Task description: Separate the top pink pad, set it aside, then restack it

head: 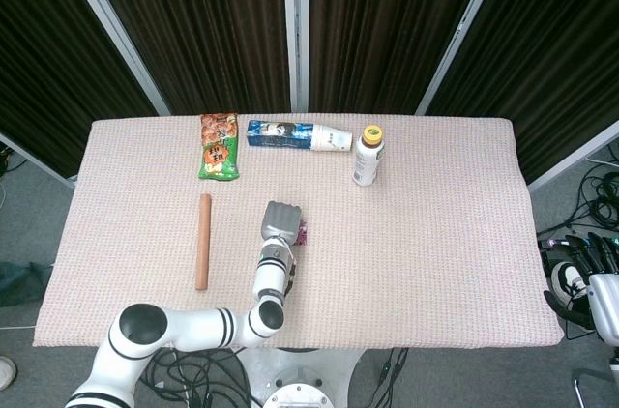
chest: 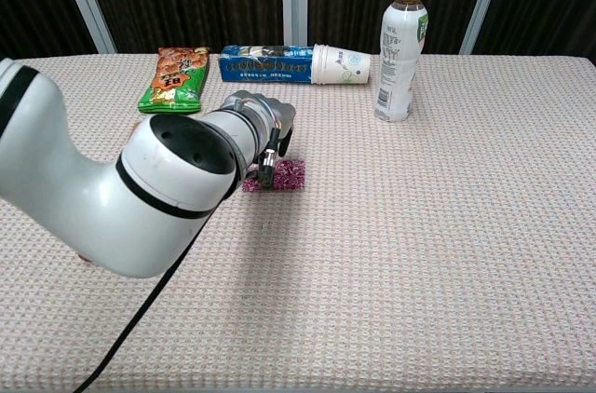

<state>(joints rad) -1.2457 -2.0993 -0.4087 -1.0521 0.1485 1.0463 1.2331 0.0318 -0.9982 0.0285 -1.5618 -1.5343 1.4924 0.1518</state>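
left hand (chest: pixel 267 129) fingers down on pink pad (chest: pixel 285 175), grip unclear | pad flat mid-table (head: pixel 435 263), bare cloth rightward | right hand (head: pixel 583 277) off-table, grip unclear

Your left arm (chest: pixel 140 197) is made of glossy white rounded segments with black rings at the joints and a black cable hanging below it, its left hand (head: pixel 280 219) has a grey metallic back, and your right hand (head: pixel 580 273) shows dark fingers on a white wrist.
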